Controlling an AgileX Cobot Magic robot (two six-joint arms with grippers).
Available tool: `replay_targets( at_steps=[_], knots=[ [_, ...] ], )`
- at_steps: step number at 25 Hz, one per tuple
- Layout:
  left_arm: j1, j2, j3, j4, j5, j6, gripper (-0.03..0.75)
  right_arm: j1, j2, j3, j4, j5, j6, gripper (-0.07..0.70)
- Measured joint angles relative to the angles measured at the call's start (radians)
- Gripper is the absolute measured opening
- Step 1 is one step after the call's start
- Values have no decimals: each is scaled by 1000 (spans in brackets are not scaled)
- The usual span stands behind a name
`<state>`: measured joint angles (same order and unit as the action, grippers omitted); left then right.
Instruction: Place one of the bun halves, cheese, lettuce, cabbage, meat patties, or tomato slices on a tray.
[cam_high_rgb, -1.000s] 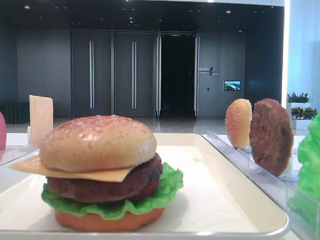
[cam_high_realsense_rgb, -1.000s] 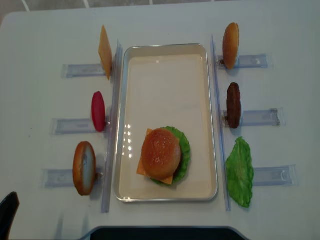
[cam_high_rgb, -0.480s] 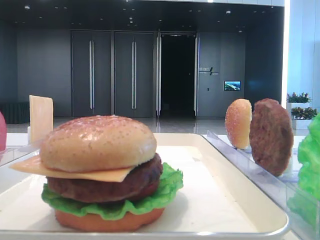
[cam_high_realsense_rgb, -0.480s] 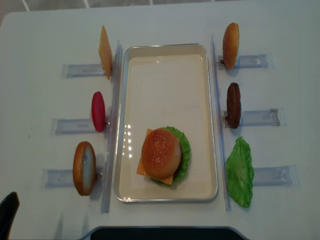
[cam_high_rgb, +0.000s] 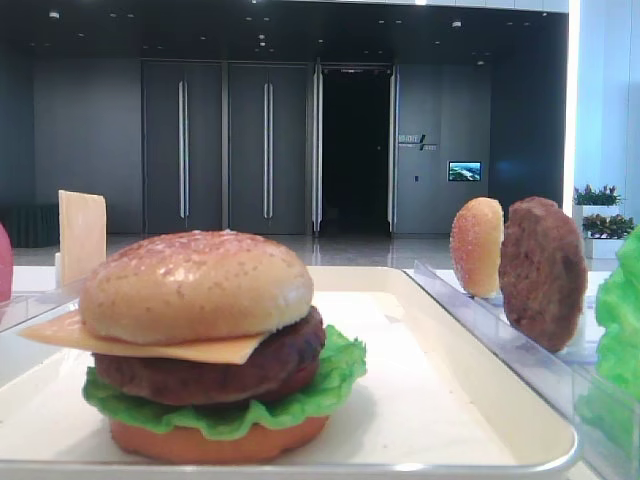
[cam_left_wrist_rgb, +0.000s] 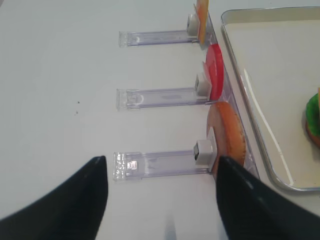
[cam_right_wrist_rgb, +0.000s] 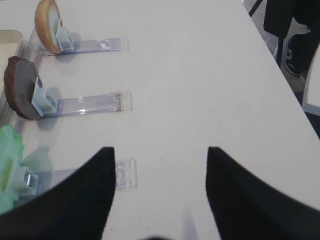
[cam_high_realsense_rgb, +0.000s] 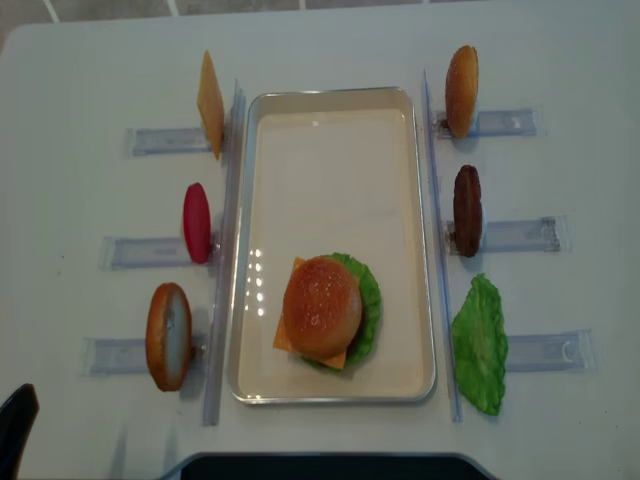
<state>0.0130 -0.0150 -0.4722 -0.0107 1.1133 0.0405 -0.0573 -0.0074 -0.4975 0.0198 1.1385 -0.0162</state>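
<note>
On the near half of the cream tray (cam_high_realsense_rgb: 335, 170) stands a stacked burger: a bun half (cam_high_realsense_rgb: 321, 305) on top, then cheese (cam_high_rgb: 60, 330), a meat patty (cam_high_rgb: 210, 370) and lettuce (cam_high_rgb: 230, 415). Left of the tray, a cheese slice (cam_high_realsense_rgb: 210, 103), a red tomato slice (cam_high_realsense_rgb: 197, 222) and a bun half (cam_high_realsense_rgb: 168, 336) stand in racks. On the right are a bun half (cam_high_realsense_rgb: 461, 90), a meat patty (cam_high_realsense_rgb: 467, 210) and lettuce (cam_high_realsense_rgb: 480, 345). My left gripper (cam_left_wrist_rgb: 160, 170) is open over the table near the closest left rack. My right gripper (cam_right_wrist_rgb: 160, 150) is open and empty beside the lettuce rack.
Clear plastic slotted racks (cam_high_realsense_rgb: 525, 235) stick out to both sides of the tray, with long clear strips (cam_high_realsense_rgb: 222, 250) along its edges. The table's right edge (cam_right_wrist_rgb: 280, 75) runs close by, with dark chair legs beyond it. A dark base (cam_high_realsense_rgb: 320, 467) sits at the front edge.
</note>
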Motion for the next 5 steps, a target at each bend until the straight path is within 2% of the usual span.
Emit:
replay_targets(
  at_steps=[5],
  knots=[
    [0,0,0,0,0,0,517,0,0,0,0,0,0,415]
  ],
)
